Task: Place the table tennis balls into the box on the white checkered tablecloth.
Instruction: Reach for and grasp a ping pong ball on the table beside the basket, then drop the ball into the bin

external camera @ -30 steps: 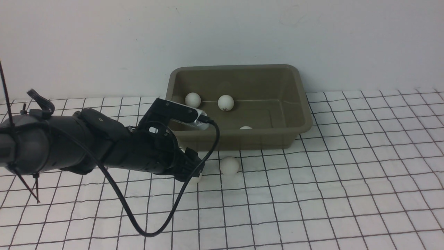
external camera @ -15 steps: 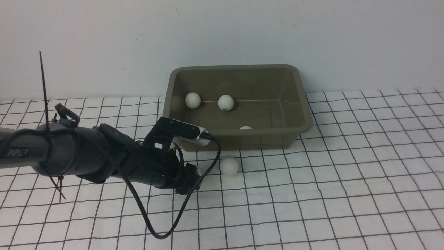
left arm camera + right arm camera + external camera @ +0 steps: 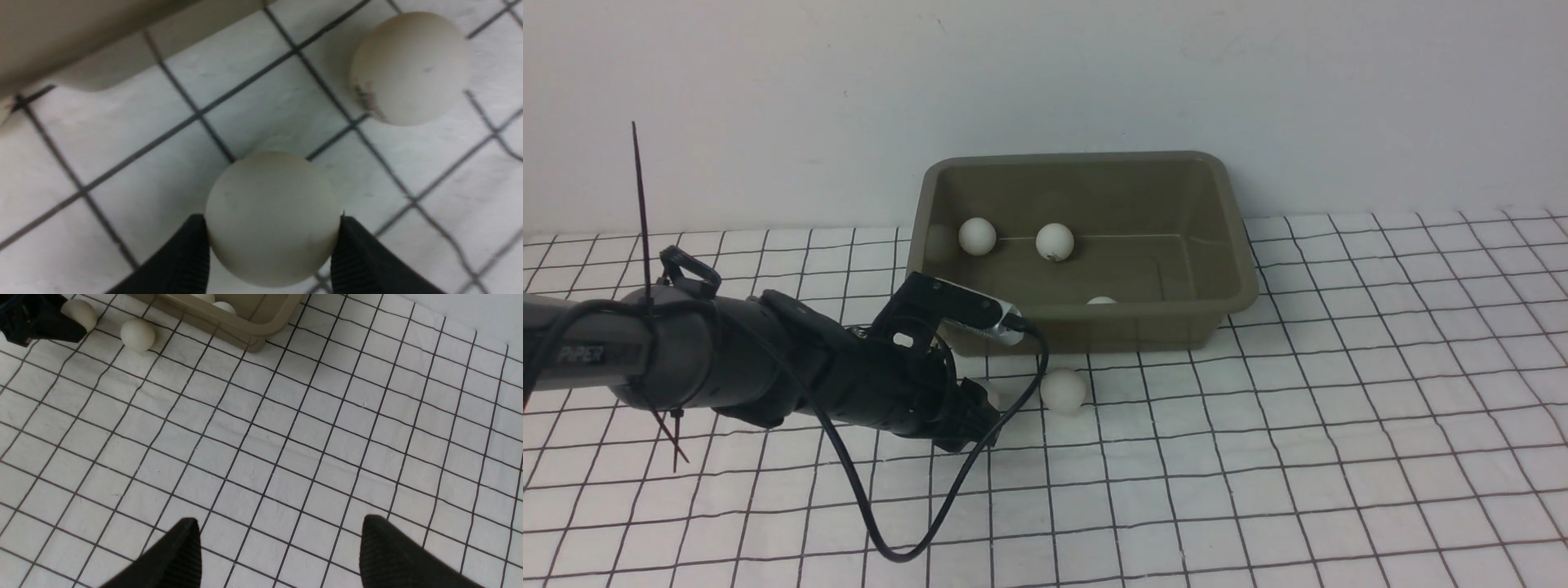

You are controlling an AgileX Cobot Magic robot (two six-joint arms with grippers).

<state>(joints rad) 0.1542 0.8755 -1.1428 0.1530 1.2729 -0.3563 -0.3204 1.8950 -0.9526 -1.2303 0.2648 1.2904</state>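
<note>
On the white checkered tablecloth (image 3: 1339, 408) stands the olive-grey box (image 3: 1086, 311) with three table tennis balls in it (image 3: 977, 235) (image 3: 1054, 242) (image 3: 1101, 300). My left gripper (image 3: 984, 408) is down on the cloth just in front of the box's near left corner. In the left wrist view both black fingers (image 3: 186, 257) touch the sides of a white ball (image 3: 271, 212), so the left gripper (image 3: 271, 222) is shut on it. A second loose ball (image 3: 1063, 389) (image 3: 408, 67) lies close by. My right gripper (image 3: 280, 526) hangs open over bare cloth.
The box's outer wall (image 3: 81, 36) is very close to the held ball. A black cable (image 3: 882, 523) loops down from the left wrist onto the cloth. A white wall (image 3: 768, 98) rises right behind the box. The right arm does not show in the front view.
The left arm has dropped lower toward the cloth in front of the box. Its fingers have drawn in around the ball. The loose ball and the right gripper have not moved.
</note>
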